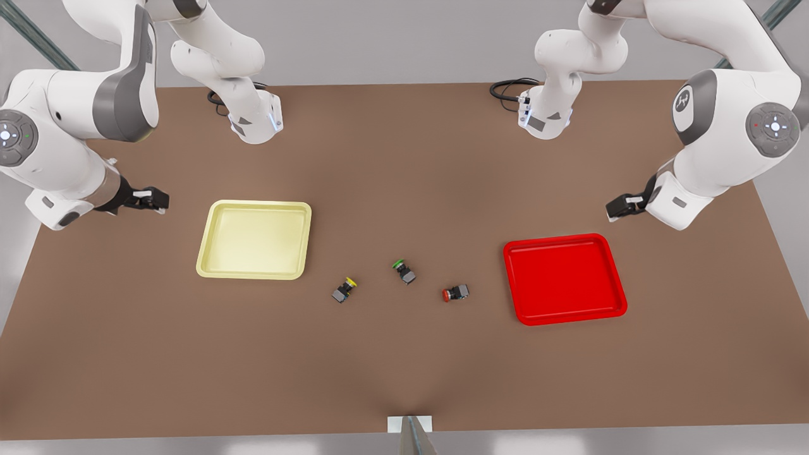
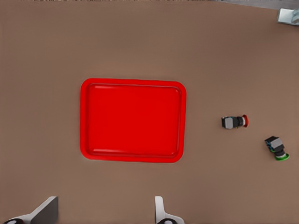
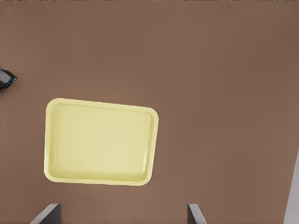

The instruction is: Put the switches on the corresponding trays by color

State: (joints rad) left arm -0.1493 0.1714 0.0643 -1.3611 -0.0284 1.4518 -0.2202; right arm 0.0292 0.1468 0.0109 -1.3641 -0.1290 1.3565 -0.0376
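On the brown table, the pale yellow tray (image 1: 254, 240) (image 3: 100, 142) lies toward the front view's left and the bright red tray (image 1: 564, 278) (image 2: 132, 120) toward its right; nothing lies in either. Between them lie the yellow-capped switch (image 1: 344, 289) and the red-capped switch (image 1: 455, 292) (image 2: 234, 122), both tipped on their sides. My left gripper (image 1: 622, 206) (image 2: 103, 214) hovers open beside the red tray, behind it. Behind and to the left of the yellow tray, my right gripper (image 1: 155, 200) (image 3: 121, 217) also stands open. Neither holds anything.
A green-capped switch (image 1: 403, 270) (image 2: 276, 147) lies between the other two. A dark switch body (image 3: 7, 78) peeks in at the right wrist view's edge, cap unseen. Both arm bases (image 1: 256, 120) stand at the table's far side, and a small bracket (image 1: 409, 424) at its near edge.
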